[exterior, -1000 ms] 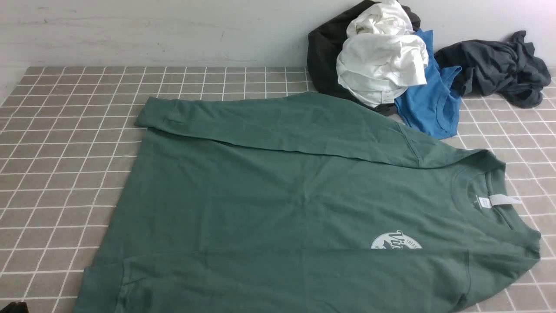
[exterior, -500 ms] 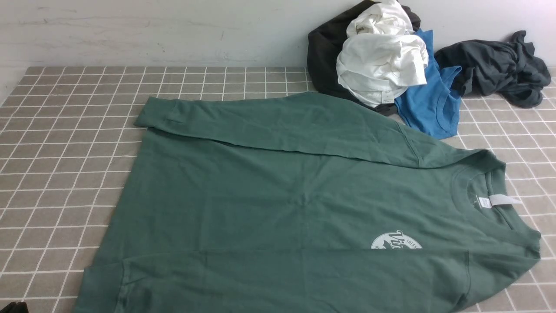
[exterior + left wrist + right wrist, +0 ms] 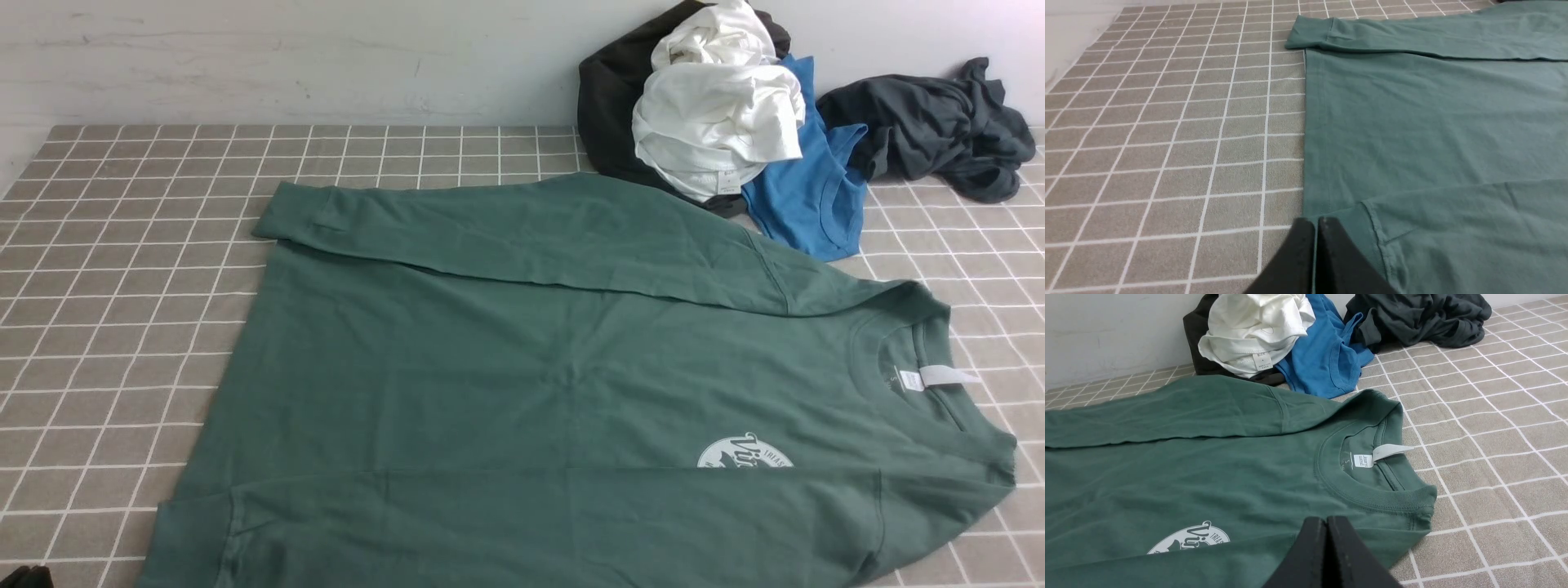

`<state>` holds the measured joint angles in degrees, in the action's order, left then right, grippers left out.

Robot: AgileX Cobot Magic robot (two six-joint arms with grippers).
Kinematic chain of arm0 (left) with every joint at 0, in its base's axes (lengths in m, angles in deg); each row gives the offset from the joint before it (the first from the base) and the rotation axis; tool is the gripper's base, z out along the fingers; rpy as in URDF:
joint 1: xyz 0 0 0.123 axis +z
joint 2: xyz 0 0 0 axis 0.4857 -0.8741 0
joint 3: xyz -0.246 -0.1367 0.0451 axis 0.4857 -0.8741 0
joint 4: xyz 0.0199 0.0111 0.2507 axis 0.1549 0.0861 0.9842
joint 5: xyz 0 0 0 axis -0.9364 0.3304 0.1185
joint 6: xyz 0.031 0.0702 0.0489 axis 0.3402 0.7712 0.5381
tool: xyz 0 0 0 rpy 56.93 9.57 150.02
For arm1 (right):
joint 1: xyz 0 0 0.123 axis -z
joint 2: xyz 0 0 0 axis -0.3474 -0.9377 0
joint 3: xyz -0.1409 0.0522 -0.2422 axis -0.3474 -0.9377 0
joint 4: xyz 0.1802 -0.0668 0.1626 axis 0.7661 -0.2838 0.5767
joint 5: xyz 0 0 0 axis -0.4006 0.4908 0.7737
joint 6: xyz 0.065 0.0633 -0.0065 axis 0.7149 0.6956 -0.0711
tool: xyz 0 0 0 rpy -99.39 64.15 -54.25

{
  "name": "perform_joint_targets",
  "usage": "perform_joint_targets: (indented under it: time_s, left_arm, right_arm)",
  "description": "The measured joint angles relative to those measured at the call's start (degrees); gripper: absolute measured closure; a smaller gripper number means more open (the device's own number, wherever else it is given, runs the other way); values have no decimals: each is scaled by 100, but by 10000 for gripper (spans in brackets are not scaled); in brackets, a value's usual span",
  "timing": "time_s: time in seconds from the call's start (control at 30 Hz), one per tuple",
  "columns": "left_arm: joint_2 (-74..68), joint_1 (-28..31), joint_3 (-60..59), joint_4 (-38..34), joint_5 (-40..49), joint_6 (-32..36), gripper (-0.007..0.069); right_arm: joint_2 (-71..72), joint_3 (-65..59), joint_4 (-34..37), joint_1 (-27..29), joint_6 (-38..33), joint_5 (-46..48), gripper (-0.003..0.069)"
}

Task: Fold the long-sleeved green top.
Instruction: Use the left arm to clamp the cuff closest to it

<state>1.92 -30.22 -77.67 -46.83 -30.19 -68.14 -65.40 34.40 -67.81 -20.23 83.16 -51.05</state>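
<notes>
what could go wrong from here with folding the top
1. The far sleeve and near sleeve lie folded over the top; lifting an edge could let them slide off.
2. The blue shirt lies right by the far shoulder and might get dragged along.
3. The left gripper and right gripper are shut; pushing in like that could bunch the cloth.

Matte black left gripper (image 3: 1316,222): two smooth wedge-shaped fingers (image 3: 1294,261) tapering to blunt tips, thin seam between them; right gripper (image 3: 1326,519) looks alike, same plain black wedges, unmarked faces.
</notes>
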Motion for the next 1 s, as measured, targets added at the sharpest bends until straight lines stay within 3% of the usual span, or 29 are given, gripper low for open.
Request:
perform_joint_targets:
  time_s: [0.33, 0.6, 0.77, 0.87, 1.0]
  left_arm:
    - [0, 0, -4, 558, -1063, 49, 629]
    - [0, 0, -4, 729, -2765, -136, 629]
    - [0, 0, 36, 487, -4511, -1184, 629]
    - [-48, 0, 574, 487, -4286, -1534, 630]
    - [-1118, 0, 2497, 526, -2542, -1274, 631]
  right_arm:
    - [0, -23, 67, 0, 21, -300, 673]
    - [0, -28, 176, 0, 277, -3116, 673]
    - [0, -28, 299, 0, 837, -4600, 673]
    - [-32, 94, 183, 0, 902, -4729, 673]
    - [-676, 1439, -760, 0, 902, -3636, 673]
